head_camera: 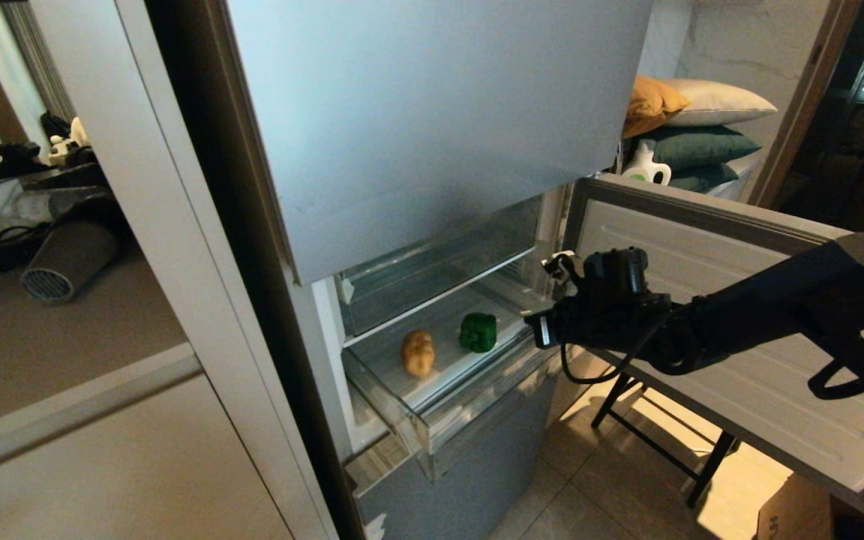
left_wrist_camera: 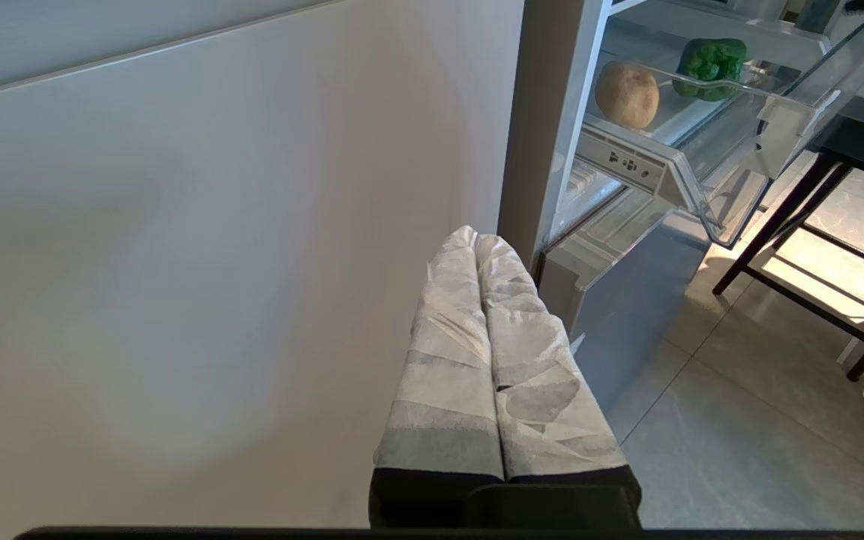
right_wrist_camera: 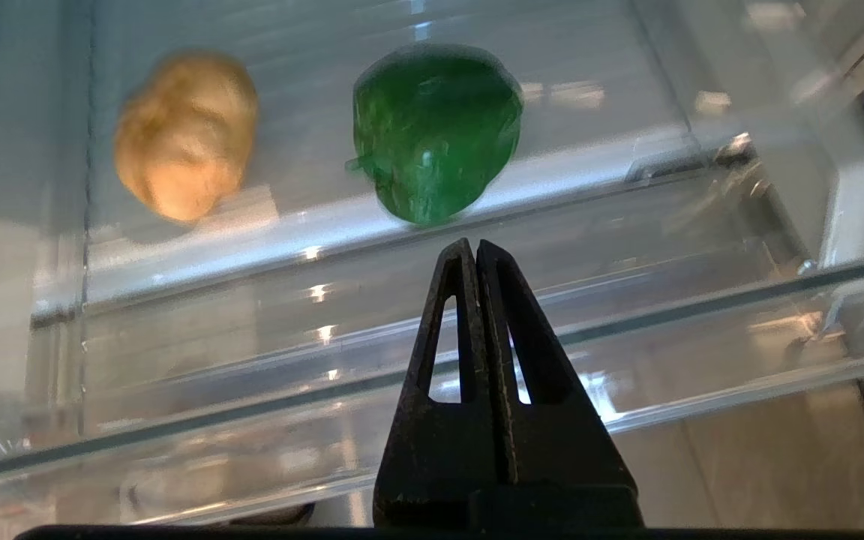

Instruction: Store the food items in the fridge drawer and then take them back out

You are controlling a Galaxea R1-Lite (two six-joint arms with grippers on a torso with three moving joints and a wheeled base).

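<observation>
A silver-grey fridge stands open at the centre of the head view, its clear plastic fridge drawer [head_camera: 432, 390] pulled out below the middle of the frame. Inside it lie both food items: the tan potato [head_camera: 418, 352] to the left and the green bell pepper [head_camera: 478, 332] just to its right, close together but apart. So the storing part looks done, while closing the drawer and taking the food back out appear to remain. The right gripper [right_wrist_camera: 475, 251] reaches in from the right of the frame, hovering just over the drawer's front lip near the pepper, its fingers clenched together and empty. The left gripper [left_wrist_camera: 475, 244], also clenched and empty, hangs parked beside the pale cabinet panel [left_wrist_camera: 214, 262].
</observation>
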